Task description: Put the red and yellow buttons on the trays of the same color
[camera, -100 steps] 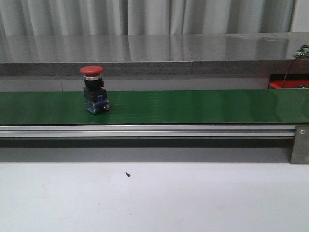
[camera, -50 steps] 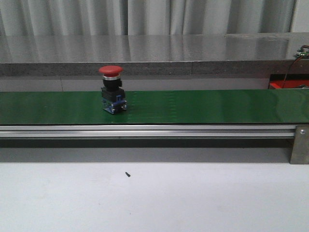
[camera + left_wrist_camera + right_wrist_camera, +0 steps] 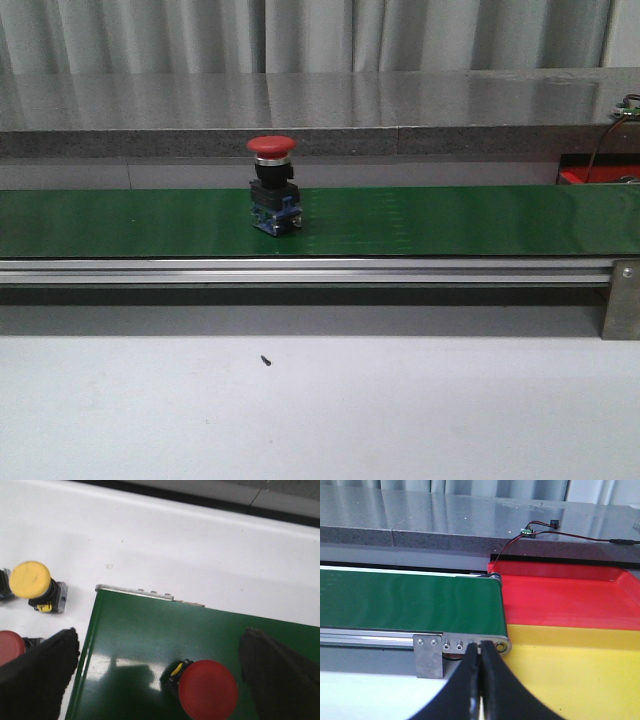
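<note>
Red button (image 3: 273,186) stands upright on the green belt (image 3: 450,220), a bit left of the middle. The left gripper (image 3: 160,675) hangs over another red button (image 3: 207,689), its fingers (image 3: 37,672) wide apart. The right gripper (image 3: 480,680) has its fingers pressed together, with the red tray (image 3: 560,600) and yellow tray (image 3: 580,665) to the right.

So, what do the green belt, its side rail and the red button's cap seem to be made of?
The green belt looks like smooth PVC or rubber with a slight gloss: the left wrist view shows soft reflections on it. The side rail seems brushed aluminium, silver with long grooves. The red button has a matte cap, probably plastic, above a shiny metal-looking ring.
</note>
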